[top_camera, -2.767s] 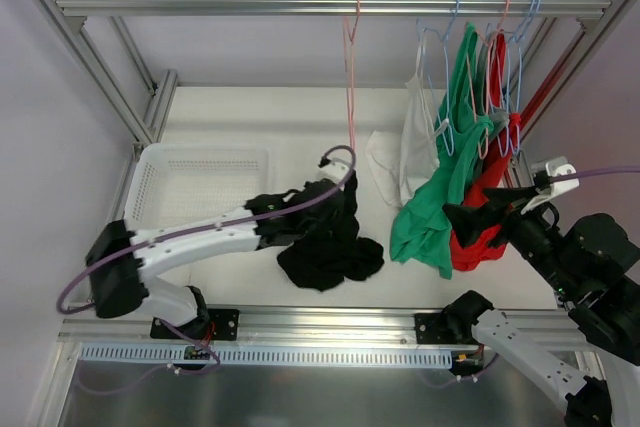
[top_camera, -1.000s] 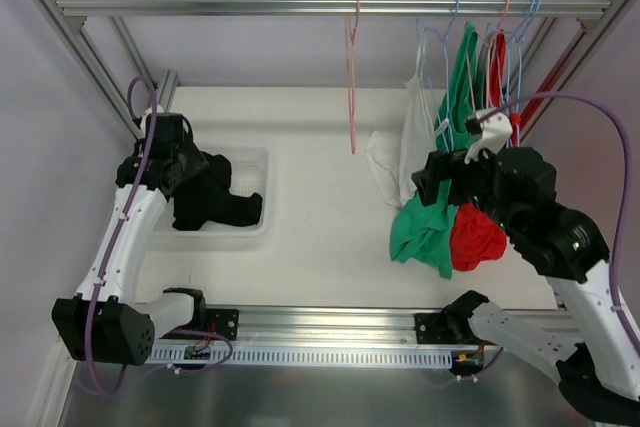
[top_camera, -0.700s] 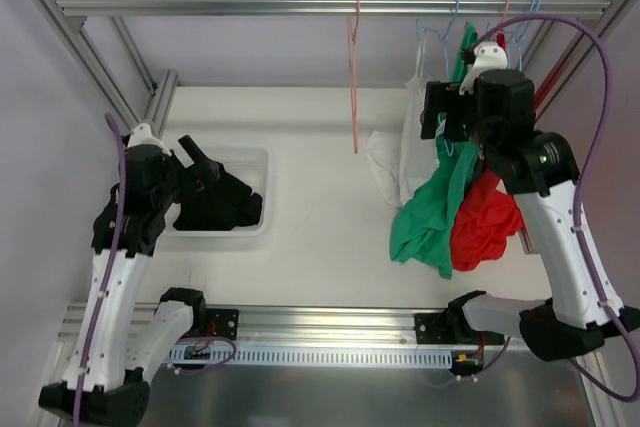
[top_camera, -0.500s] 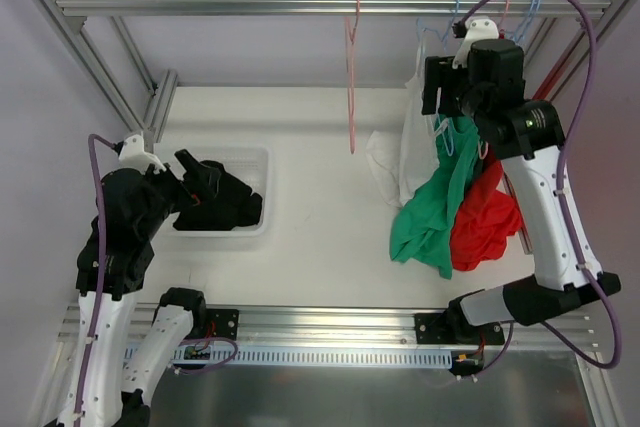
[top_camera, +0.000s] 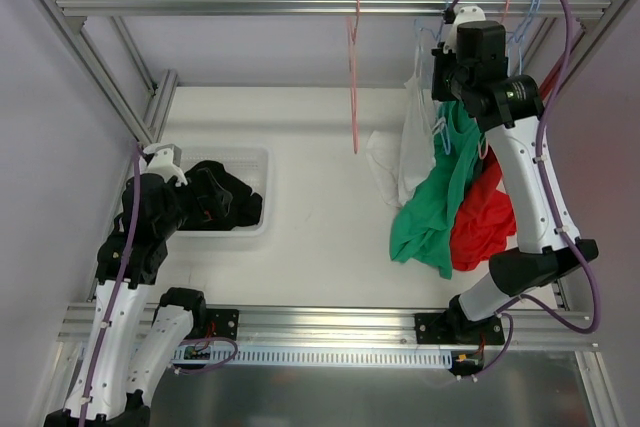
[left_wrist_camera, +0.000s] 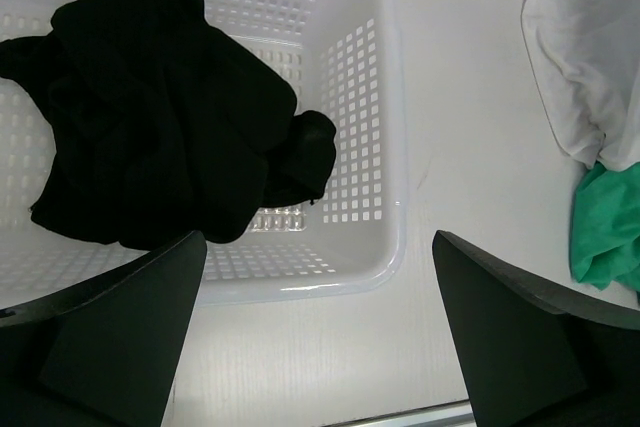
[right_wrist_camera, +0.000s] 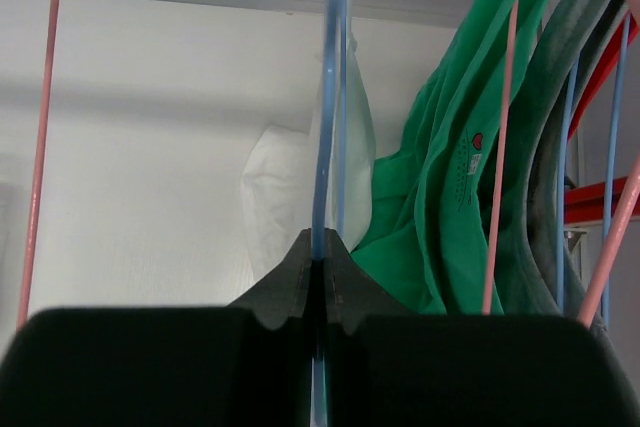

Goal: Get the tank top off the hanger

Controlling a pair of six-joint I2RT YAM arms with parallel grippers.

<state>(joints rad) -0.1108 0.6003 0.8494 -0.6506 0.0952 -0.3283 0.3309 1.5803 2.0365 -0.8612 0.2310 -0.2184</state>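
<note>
a white tank top is seen hanging limp from a blue hanger on the far rail, right of centre, with its lower part bunched on the table beside a green garment; in the right wrist view the white cloth appears pale and folded, just behind the blue hanger. the right gripper is clenched on the thin blue hanger wire, the two jaws being pressed together around it, and in the top view this gripper is raised high, close under the rail. to its right, green, dark and red garments are packed tightly on pink and blue hangers, so little room is left on that side. to the left, an empty pink hanger hangs alone, well apart, with bare table below and between. the left gripper is released, its jaws spread wide, and is held above the near right corner of a white basket at the left of the table, in which a black garment lies crumpled. the white cloth edge and a green corner are seen at the right of that view, well apart from the basket.
</note>
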